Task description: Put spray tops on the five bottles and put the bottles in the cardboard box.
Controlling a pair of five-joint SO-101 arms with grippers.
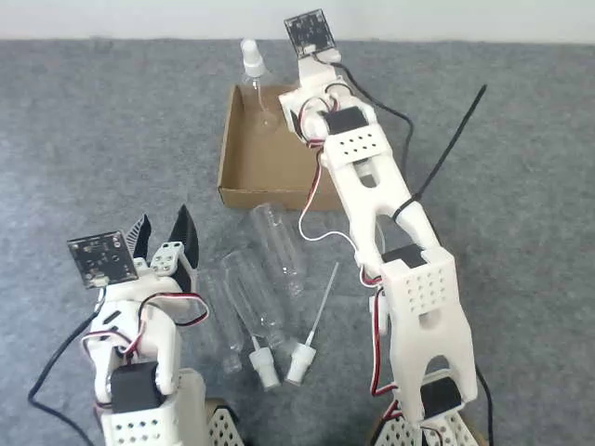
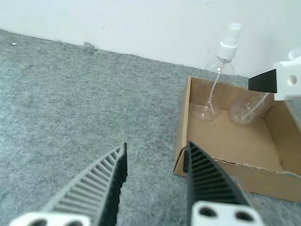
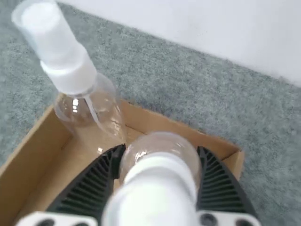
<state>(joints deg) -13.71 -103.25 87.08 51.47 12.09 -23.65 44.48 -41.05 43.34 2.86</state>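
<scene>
Your right gripper (image 3: pixel 160 153) pinches a clear plastic bottle with a white spray top (image 3: pixel 160 141) between its fingers inside the brown cardboard box (image 1: pixel 228 139), beside the capped bottle (image 3: pixel 87 108) already standing there. It looks ready to release. Your left gripper (image 2: pixel 156 148) waits with fingers spread, near three clear bottles lying (image 1: pixel 253 293) on the grey worktop (image 1: pixel 93 139).

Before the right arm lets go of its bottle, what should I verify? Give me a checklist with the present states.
1. Right gripper shut on the held bottle: ok.
2. Spray top on the held bottle: ok.
3. Held bottle inside the walls of the box: ok.
4. Held bottle's base down on the box floor: cannot tell.
5. Held bottle apart from the standing bottle: ok, a gap between their bases in the left wrist view.
6. Left gripper open and outside the box: ok.
</scene>
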